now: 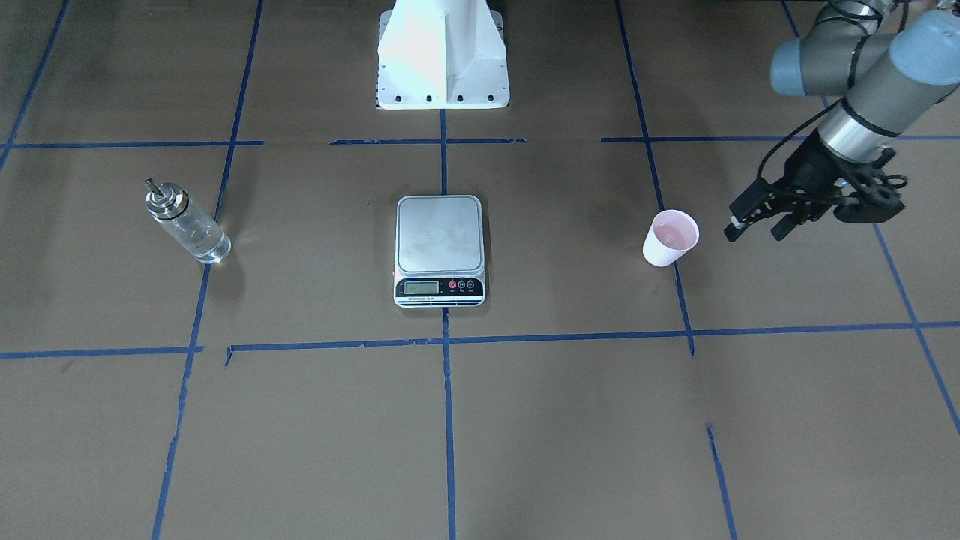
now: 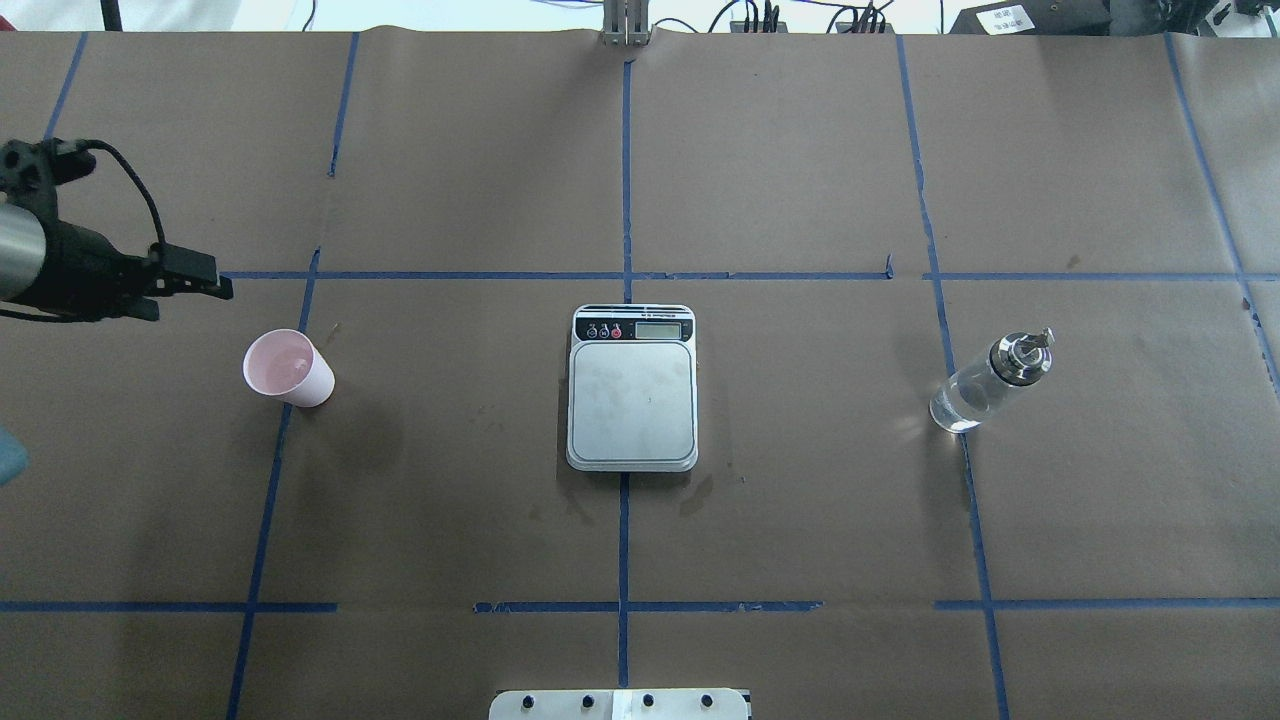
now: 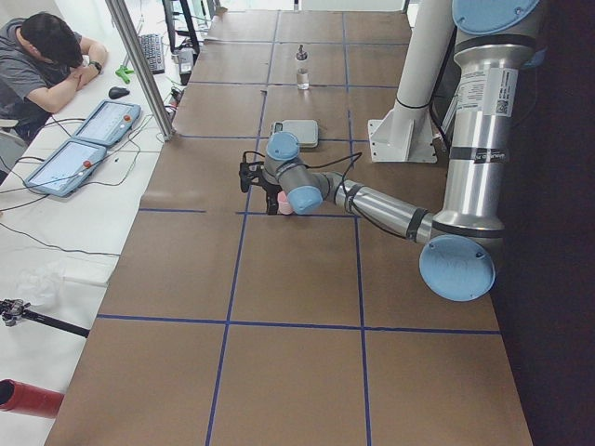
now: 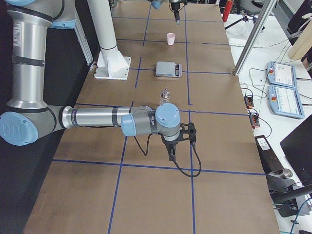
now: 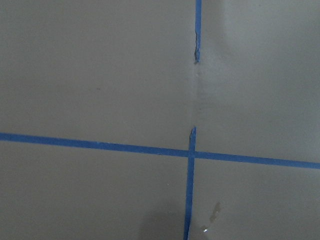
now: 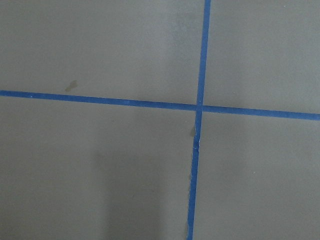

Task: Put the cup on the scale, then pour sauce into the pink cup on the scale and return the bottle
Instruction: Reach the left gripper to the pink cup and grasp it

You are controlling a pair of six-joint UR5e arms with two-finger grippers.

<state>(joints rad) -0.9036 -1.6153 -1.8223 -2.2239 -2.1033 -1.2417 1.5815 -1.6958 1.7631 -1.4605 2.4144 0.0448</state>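
Note:
The pale pink cup (image 1: 670, 238) stands upright on the brown paper, apart from the scale; it also shows in the overhead view (image 2: 288, 368). The silver scale (image 1: 439, 247) sits in the middle with a bare platform (image 2: 632, 400). The clear glass bottle (image 1: 187, 225) with its silver cap stands on the far side of the scale from the cup (image 2: 985, 385). My left gripper (image 1: 756, 231) is open and empty, hovering a little beyond the cup, not touching it (image 2: 195, 290). My right gripper (image 4: 170, 153) shows only in the exterior right view, near the bottle (image 4: 165, 97); it is empty, but I cannot tell whether it is open or closed.
Brown paper with blue tape lines (image 1: 450, 337) covers the table. The white robot base (image 1: 442, 52) stands behind the scale. Both wrist views show only paper and tape (image 5: 190, 150). An operator (image 3: 46, 65) sits beside the table with tablets (image 3: 88, 139).

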